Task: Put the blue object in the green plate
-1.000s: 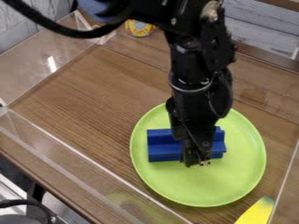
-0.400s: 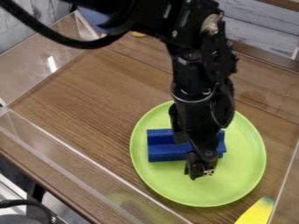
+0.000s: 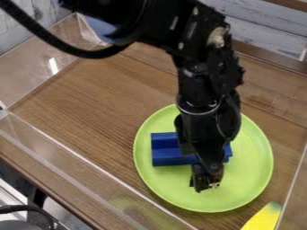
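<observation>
Blue object (image 3: 168,149), small ridged royal-blue block, flat on lime-green plate (image 3: 249,176)

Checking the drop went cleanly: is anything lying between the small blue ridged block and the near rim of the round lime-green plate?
Only bare plate surface. In the camera view, the blue block sits on the green plate, with the open gripper hanging over that stretch.

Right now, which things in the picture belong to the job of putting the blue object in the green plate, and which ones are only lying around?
Belong to the job:
- blue object, lying in the plate
- green plate
- tool, open, over the plate

Only lying around:
- yellow thing at the bottom right edge
</observation>
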### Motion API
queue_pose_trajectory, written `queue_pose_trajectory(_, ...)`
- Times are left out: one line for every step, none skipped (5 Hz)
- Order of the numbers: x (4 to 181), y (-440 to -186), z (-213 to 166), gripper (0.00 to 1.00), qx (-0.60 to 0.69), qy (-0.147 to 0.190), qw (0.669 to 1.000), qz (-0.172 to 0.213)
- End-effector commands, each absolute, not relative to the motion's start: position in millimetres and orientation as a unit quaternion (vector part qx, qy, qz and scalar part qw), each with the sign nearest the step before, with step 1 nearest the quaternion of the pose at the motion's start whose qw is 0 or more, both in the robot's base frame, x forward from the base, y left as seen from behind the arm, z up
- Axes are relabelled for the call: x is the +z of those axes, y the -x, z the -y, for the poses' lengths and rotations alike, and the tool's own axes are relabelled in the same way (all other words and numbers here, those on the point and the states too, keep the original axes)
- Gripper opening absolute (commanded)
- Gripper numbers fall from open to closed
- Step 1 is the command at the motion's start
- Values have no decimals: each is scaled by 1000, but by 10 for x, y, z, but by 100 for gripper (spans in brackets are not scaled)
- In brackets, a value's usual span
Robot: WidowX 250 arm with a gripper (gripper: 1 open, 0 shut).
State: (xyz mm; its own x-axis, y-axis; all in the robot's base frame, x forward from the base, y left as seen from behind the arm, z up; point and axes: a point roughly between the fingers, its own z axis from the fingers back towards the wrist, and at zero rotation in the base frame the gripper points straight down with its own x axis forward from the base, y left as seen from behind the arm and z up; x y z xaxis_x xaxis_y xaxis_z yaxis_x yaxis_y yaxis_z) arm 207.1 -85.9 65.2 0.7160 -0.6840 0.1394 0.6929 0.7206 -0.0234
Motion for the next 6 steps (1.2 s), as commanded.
queue_pose_trajectory(651,-2095,889,100,-379,35,922,69)
queue_pose_trajectory(602,-2103,894,100,-380,36,922,69)
queue_pose_trajectory(554,-2120,893,100,-381,35,922,68)
queue_pose_trajectory(510,-2137,889,100,-382,33,921,68)
queue_pose_trajectory(474,-2155,882,100,-384,30,920,68)
queue_pose_trajectory(445,-2169,872,100,-386,27,920,68)
